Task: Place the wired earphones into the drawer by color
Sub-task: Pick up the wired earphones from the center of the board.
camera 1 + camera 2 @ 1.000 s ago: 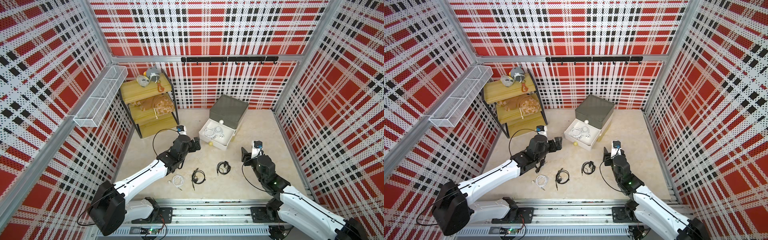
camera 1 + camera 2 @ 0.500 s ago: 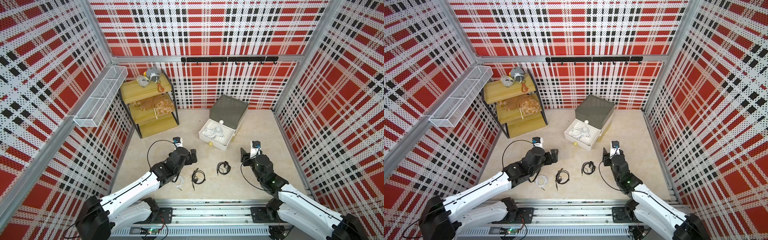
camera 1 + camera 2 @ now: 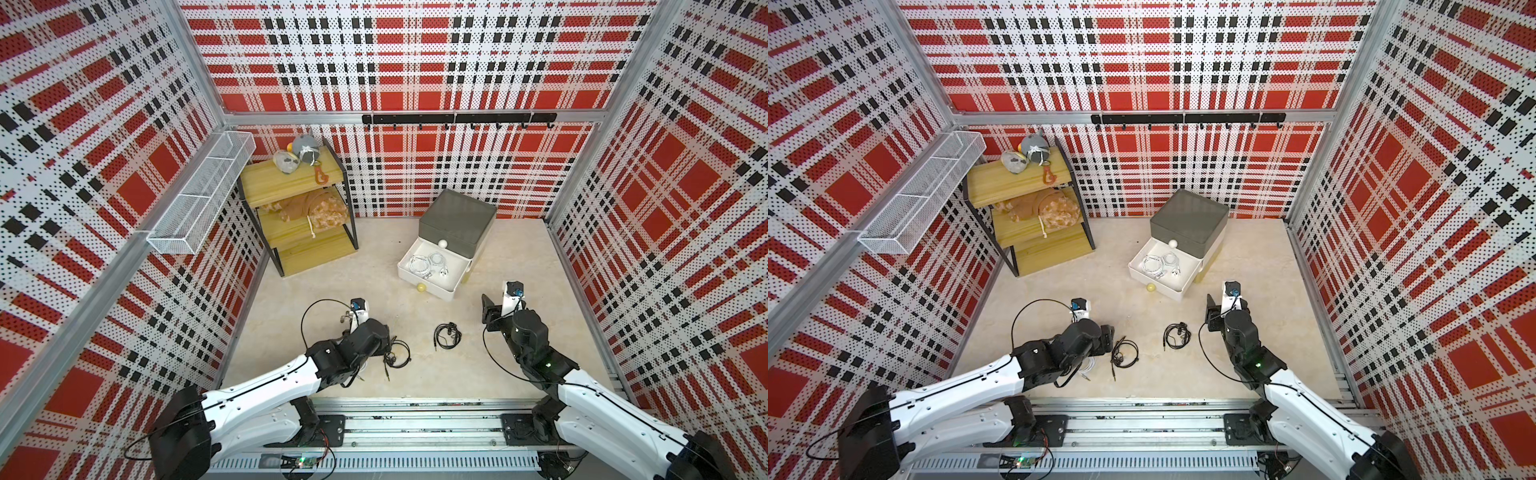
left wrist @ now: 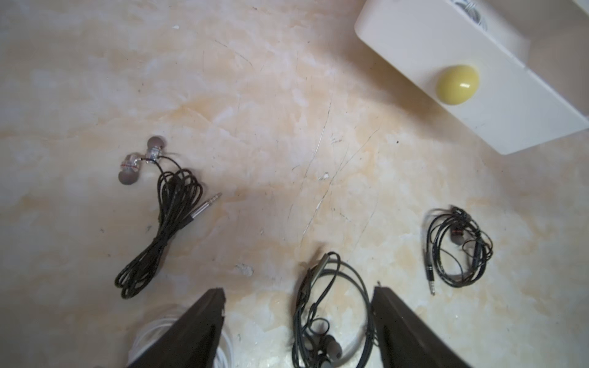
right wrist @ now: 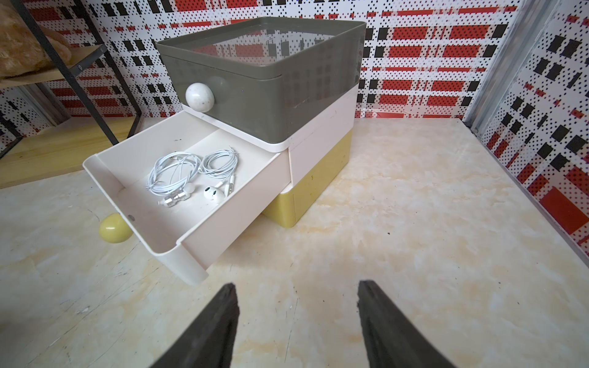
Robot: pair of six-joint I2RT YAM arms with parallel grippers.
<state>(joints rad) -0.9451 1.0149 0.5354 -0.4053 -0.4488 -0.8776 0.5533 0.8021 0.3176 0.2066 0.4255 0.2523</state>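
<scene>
**Entry: pick-up of a loose bundle, sorting part done.**

Found the left hand [image 4: 298, 290] low over the pale marbled bench [image 4: 287, 95], fingers apart and clamped on nothing. Found it straddling a loosely coiled black wired earphone bundle [image 4: 333, 349]. Noted a coiled white wired earphone bundle [image 4: 141, 339] half hidden under one finger.

Counted two more black sets on the bench:
- a long figure-eight black bundle with silver plug [image 4: 165, 216], well off to one side;
- a small round black bundle [image 4: 457, 237], nearer the cabinet.

Saw no red sets anywhere.

Found the right hand [image 5: 296, 283] idle before the small three-drawer plastic cabinet [image 5: 318, 140], fingers apart, holding nothing. Recorded the white middle drawer [image 5: 223, 229] pulled out, with two white bundles [image 5: 173, 173] lying inside. Recorded the dark grey top drawer [image 5: 264, 89] and the mustard yellow bottom drawer [image 5: 318, 178] as seemingly shut.

Judged the white set on the bench the likelier target, given the open white drawer. Could not settle that from finger placement alone.

Judged it wise:
- to centre on one coil only before closing;
- to pinch across several strands at the thick part, not a single loop;
- to keep the neighbouring coil clear of both fingers;
- to lift straight up and check for a trailing plug;
- to release well inside the drawer walls.
</scene>
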